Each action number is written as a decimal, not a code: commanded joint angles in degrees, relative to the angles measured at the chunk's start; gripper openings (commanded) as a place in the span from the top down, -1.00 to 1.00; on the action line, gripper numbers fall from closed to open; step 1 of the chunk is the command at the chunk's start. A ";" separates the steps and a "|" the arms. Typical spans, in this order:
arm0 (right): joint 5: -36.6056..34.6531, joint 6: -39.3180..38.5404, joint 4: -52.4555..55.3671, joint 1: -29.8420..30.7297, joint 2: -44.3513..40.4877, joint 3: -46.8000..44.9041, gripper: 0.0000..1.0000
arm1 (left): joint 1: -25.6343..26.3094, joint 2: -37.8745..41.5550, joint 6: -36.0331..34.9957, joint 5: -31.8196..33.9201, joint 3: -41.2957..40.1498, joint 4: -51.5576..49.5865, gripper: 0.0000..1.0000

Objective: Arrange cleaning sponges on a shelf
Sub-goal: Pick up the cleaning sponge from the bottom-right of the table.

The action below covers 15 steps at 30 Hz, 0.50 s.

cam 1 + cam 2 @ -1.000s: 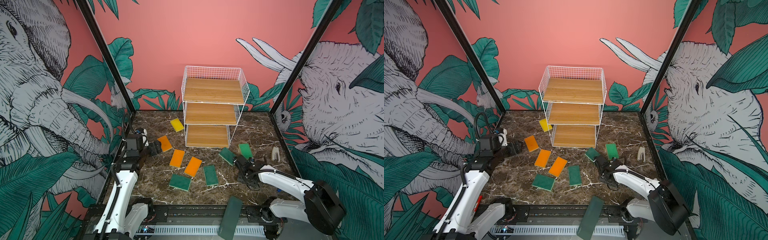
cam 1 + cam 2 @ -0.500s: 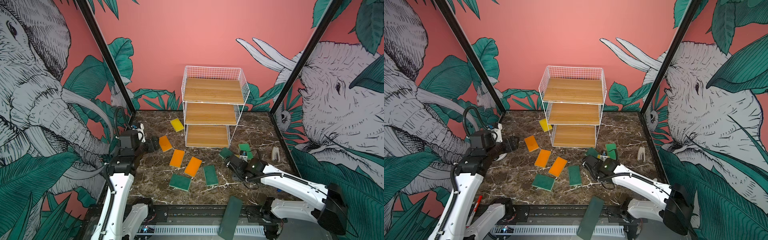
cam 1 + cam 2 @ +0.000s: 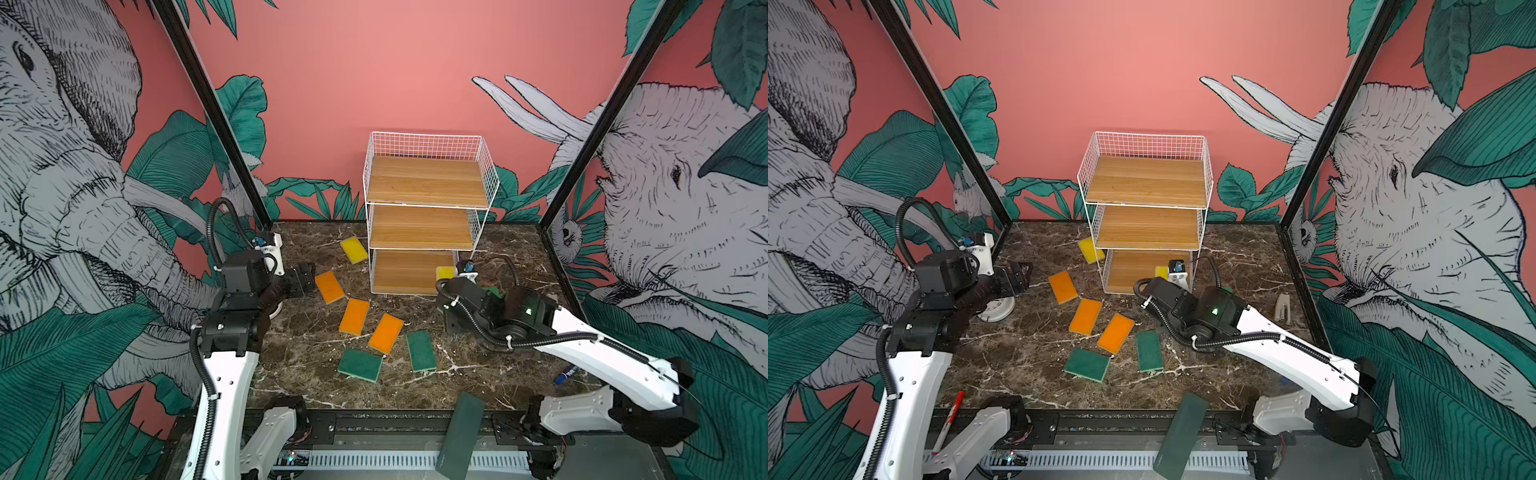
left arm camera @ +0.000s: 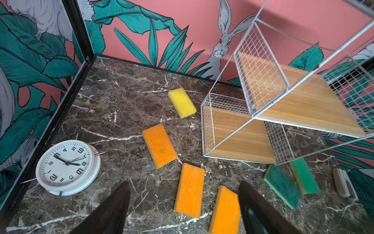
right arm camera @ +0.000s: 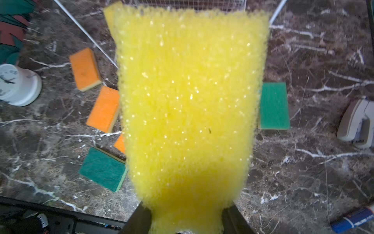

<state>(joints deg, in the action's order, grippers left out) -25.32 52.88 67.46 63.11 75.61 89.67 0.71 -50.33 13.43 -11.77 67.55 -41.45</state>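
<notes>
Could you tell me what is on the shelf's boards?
The top board and middle board are bare. In the air in front of the bottom board the right end effector holds a yellow sponge. Its rear is hidden under the middle board.

There were three orange sponges (image 3: 329, 286) (image 3: 354, 316) (image 3: 386, 333), two yellow sponges (image 3: 354, 250) (image 3: 445, 272), four green sponges (image 3: 359, 365) (image 3: 421, 351) (image 4: 281, 185) (image 4: 304, 176), one shelf (image 3: 428, 145) of three boards (image 3: 428, 178) (image 3: 419, 226) (image 3: 405, 272), one clock (image 4: 67, 165), one stapler (image 3: 1282, 306), one dark slab (image 3: 459, 436), two markers (image 3: 566, 373) (image 3: 951, 415) and two arms (image 3: 224, 374) (image 3: 602, 353).
</notes>
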 commanded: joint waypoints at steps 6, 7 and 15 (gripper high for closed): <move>-1.36 -14.16 8.54 0.05 6.00 19.88 0.12 | 0.26 -3.36 -0.95 -4.55 6.65 -2.69 -0.70; -1.55 -15.52 9.42 -0.18 6.97 22.56 0.12 | 0.19 -3.47 -0.87 -4.59 7.06 -2.56 -0.70; -5.66 -24.54 5.84 -5.39 10.70 33.65 0.18 | 0.26 -4.11 0.45 -7.23 8.32 0.51 -0.71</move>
<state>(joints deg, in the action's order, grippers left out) -27.55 33.71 74.56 59.16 85.89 120.64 0.71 -54.54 13.50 -16.84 74.06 -42.24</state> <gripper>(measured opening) 0.415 0.851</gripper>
